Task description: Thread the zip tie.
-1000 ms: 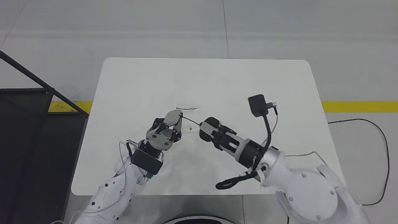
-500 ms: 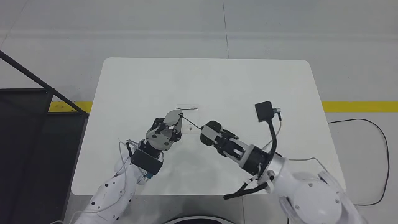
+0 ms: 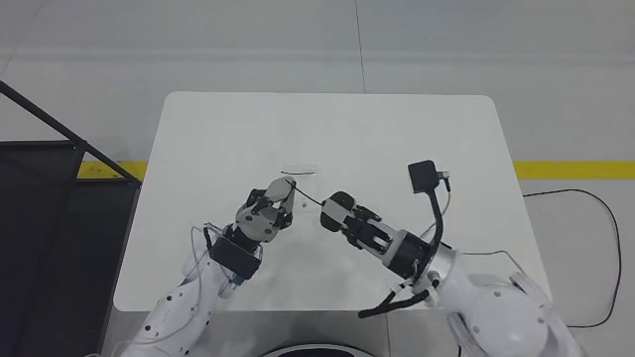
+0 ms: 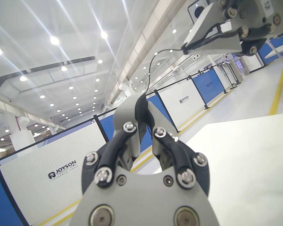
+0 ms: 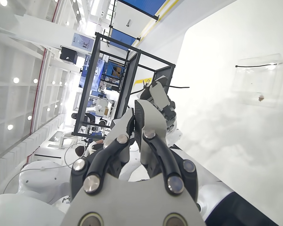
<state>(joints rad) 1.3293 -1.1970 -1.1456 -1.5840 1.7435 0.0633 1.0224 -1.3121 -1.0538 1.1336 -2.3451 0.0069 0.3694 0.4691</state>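
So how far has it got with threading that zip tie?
Done: the zip tie is up off the table, with the left gripper shut on one end and the right gripper pinching the other. In hand: the strap bows between them. Left: no closed loop shows, so the threading itself looks undone. A second tie lies in a clear tray.

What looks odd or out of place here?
Nothing serious. A small brown speck sits on the clear tray, near a spare tie. The held tie bows between the left gripper and right gripper.
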